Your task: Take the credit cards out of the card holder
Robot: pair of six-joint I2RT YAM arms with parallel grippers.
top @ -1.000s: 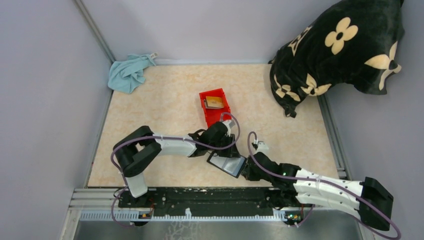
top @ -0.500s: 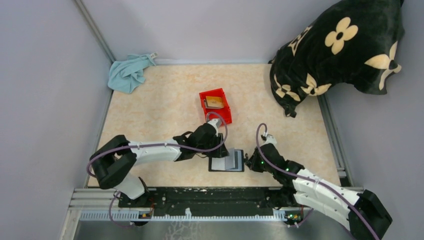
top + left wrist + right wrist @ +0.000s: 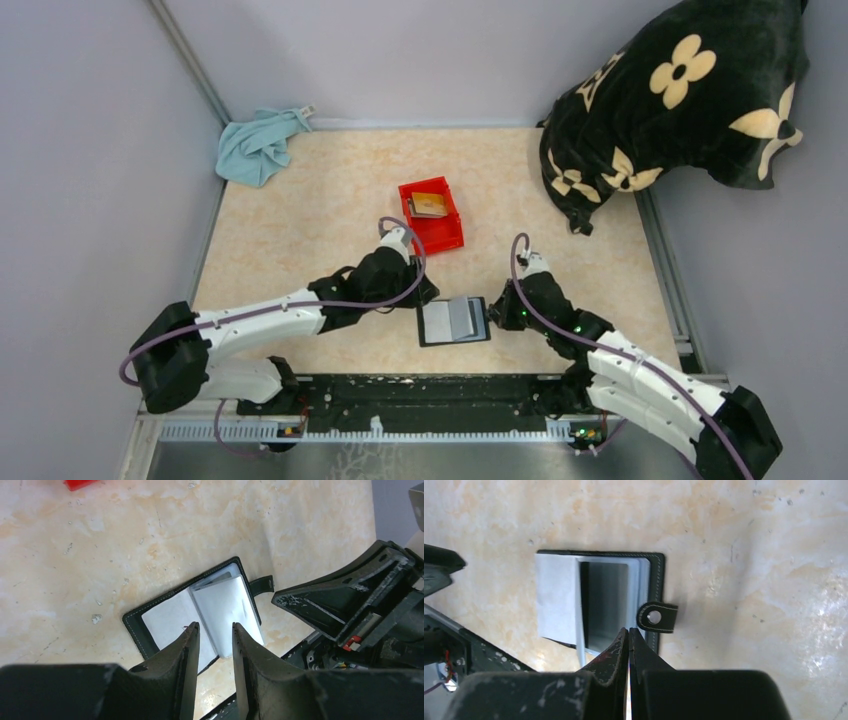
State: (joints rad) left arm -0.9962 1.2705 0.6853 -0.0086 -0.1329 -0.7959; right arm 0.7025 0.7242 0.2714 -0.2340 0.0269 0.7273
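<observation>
Lying open near the red bin (image 3: 445, 238), on the arms' side, the card holder (image 3: 454, 320) may skid or fold shut if the left gripper (image 3: 214, 642), half-open and empty above it, pulls on it while the right gripper (image 3: 629, 637), closed on nothing at its strap edge, fails to pin it.

The top camera sits high up behind the arms (image 3: 260, 320). It looks down on the whole surface (image 3: 300, 220) from far away. The left wrist camera rides just behind the left fingers (image 3: 185, 665) and looks down from very close. The right wrist camera does the same behind the right fingers (image 3: 611, 662). All three views show the open card holder (image 3: 453, 321). The two wrist views see it from opposite sides.
</observation>
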